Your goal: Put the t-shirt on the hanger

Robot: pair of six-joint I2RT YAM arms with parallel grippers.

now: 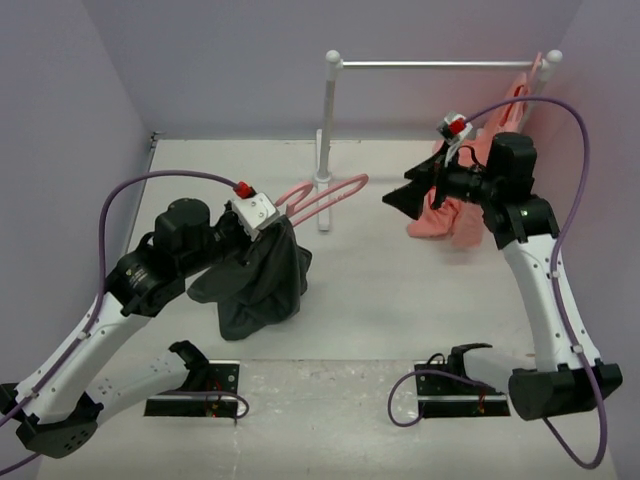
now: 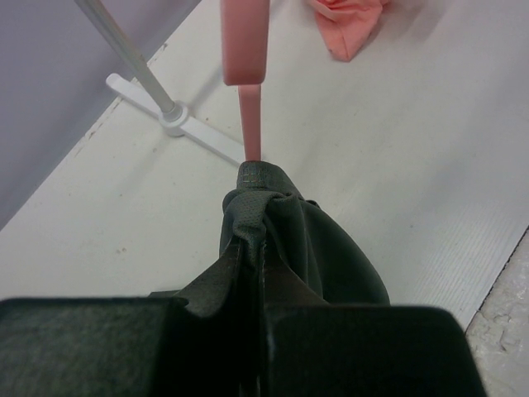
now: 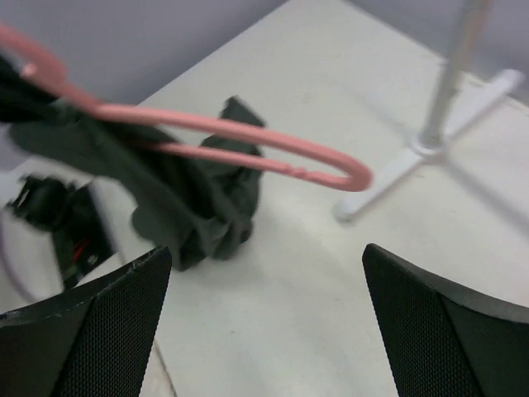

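I see L gripper raised, arm bent fwd, jaws clamped on t-shirt, which droops onto table. Hanger pokes out beyond. R gripper held high, aimed left, jaws wide apart.

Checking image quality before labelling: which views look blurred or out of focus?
Top external: sharp, evenly lit, shadows faint. Left wrist: left fingers and the near hanger defocused, t-shirt crisp. Right wrist: soft throughout, hanger smeared, right fingers blurry.

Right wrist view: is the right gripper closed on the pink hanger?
No, the right gripper is wide open with nothing between its fingers, and the hanger lies ahead of it, untouched.
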